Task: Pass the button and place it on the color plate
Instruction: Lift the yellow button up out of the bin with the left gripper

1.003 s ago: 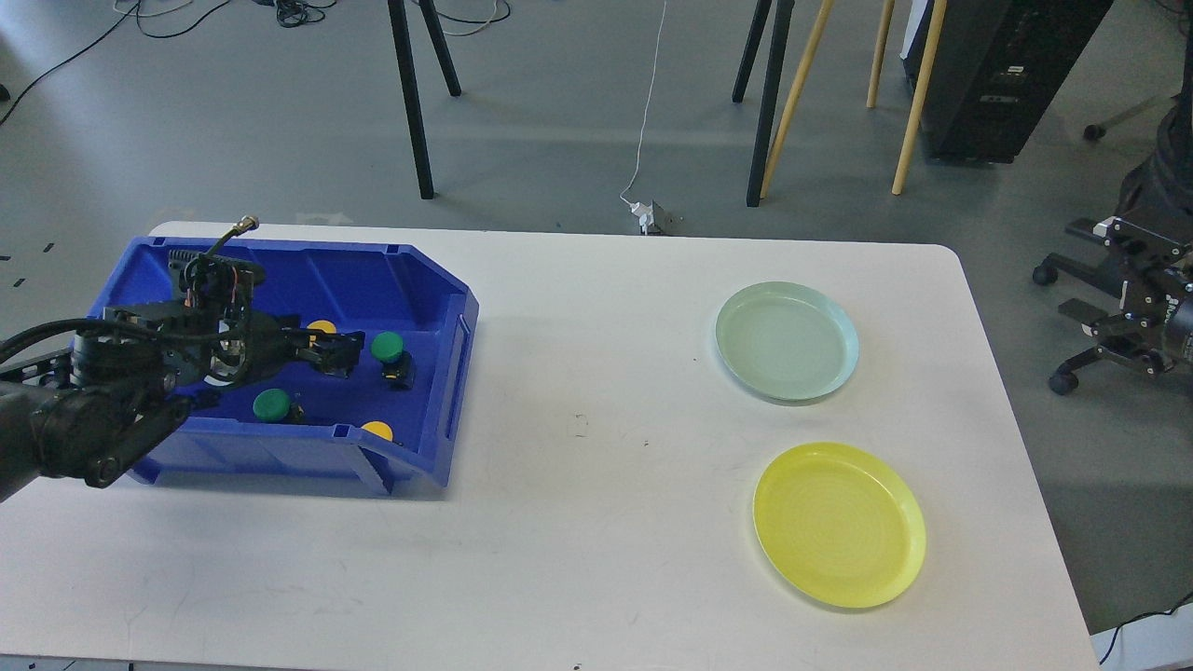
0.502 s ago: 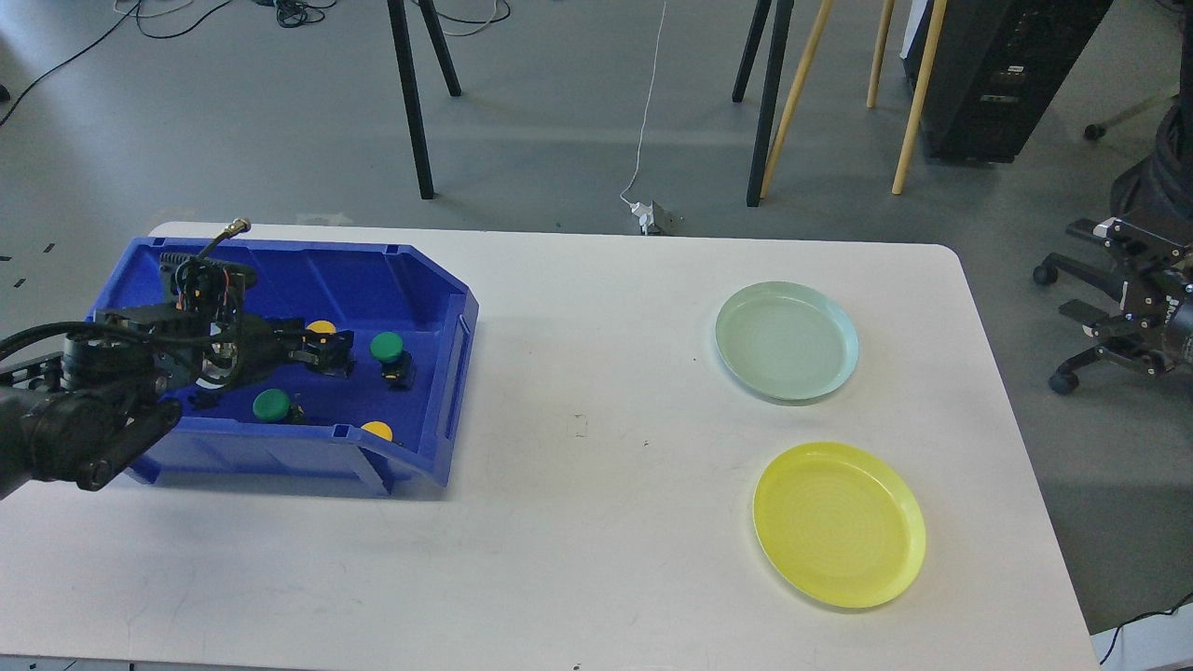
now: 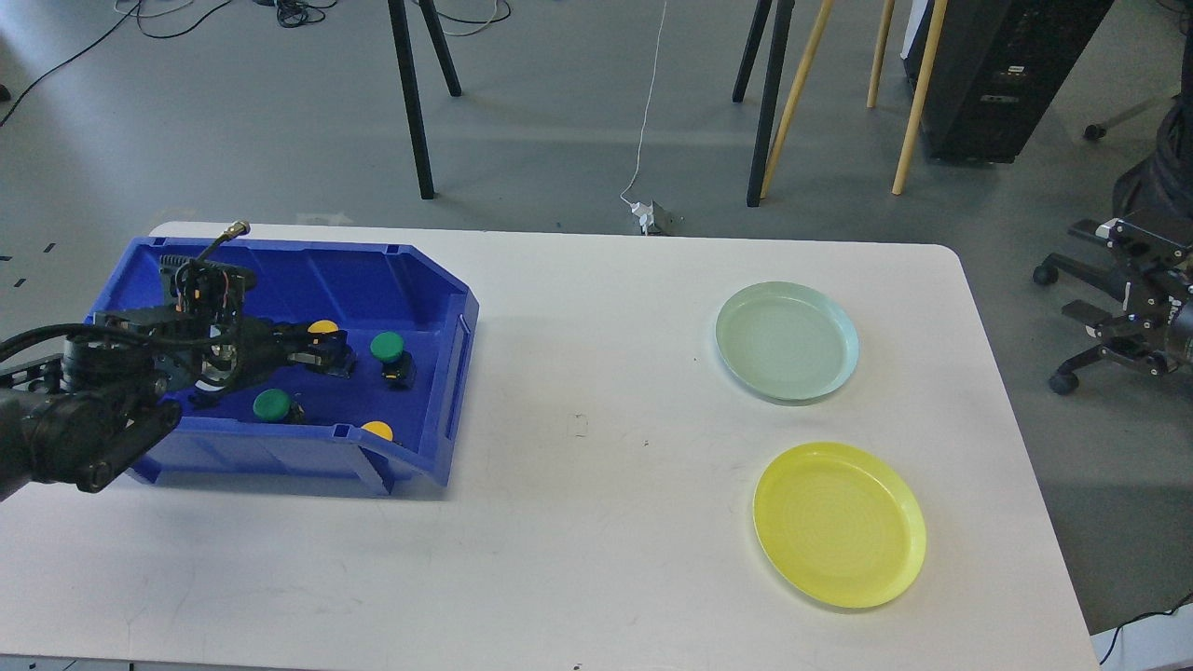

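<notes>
A blue bin (image 3: 438,373) stands on the left of the white table (image 3: 596,522). It holds two green buttons (image 3: 387,347) (image 3: 271,403) and two yellow buttons (image 3: 323,327) (image 3: 377,430). My left gripper (image 3: 331,357) is low inside the bin, right at the far yellow button and left of the green one. It is dark, so its fingers cannot be told apart. A pale green plate (image 3: 786,340) and a yellow plate (image 3: 839,524) lie empty on the right. My right gripper (image 3: 1145,312) is off the table at the right edge, with its fingers wide open.
A cable with a metal plug (image 3: 238,226) sticks up from my left wrist over the bin's back wall. Tripod legs (image 3: 415,112), wooden legs (image 3: 792,93) and a black case (image 3: 1007,75) stand on the floor beyond the table.
My left gripper has drawn back a little to the left and dropped lower in the bin, ending by the far yellow button. The right arm has not moved. Buttons and plates have not moved.
</notes>
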Tool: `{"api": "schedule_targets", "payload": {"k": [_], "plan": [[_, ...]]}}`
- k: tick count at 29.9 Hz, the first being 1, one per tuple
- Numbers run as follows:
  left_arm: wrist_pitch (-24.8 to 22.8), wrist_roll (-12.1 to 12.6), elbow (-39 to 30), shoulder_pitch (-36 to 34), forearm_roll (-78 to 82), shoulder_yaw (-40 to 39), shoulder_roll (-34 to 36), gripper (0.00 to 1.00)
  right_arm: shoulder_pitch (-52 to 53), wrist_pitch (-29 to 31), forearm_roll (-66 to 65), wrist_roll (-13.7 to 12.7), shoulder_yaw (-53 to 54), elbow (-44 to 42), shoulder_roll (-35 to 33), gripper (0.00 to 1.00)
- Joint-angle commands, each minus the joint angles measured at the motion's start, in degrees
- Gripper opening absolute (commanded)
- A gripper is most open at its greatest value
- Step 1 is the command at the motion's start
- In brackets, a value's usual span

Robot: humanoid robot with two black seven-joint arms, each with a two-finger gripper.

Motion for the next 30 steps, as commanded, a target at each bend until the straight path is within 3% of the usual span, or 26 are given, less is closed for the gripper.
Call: {"api": "schedule_targets", "payload": {"k": [1, 12, 23, 30], "plan": [[0.1, 0.0, -0.4, -0.2, 0.0, 0.0, 0.3, 0.36, 0.0, 0.0, 0.0, -0.1, 0.0, -0.1, 0.0, 0.99], [-0.3, -1.4, -6.4, -0.5, -2.2, -0.5, 10.4, 0.37, 0.1, -1.2, 0.0, -0.1, 0.0, -0.1, 0.5, 0.99], [-1.5, -1.3, -29.6, -0.9, -13.3, -1.8, 29.7, 0.37, 0.2, -2.4, 0.0, -0.1, 0.2, -0.1, 3.1, 0.99], [-5.9, -0.2, -39.7, -2.8, -19.7, -11.1, 31.4, 0.37, 1.4, -2.4, 0.4, -0.2, 0.8, 0.8, 4.1, 0.99]]}}
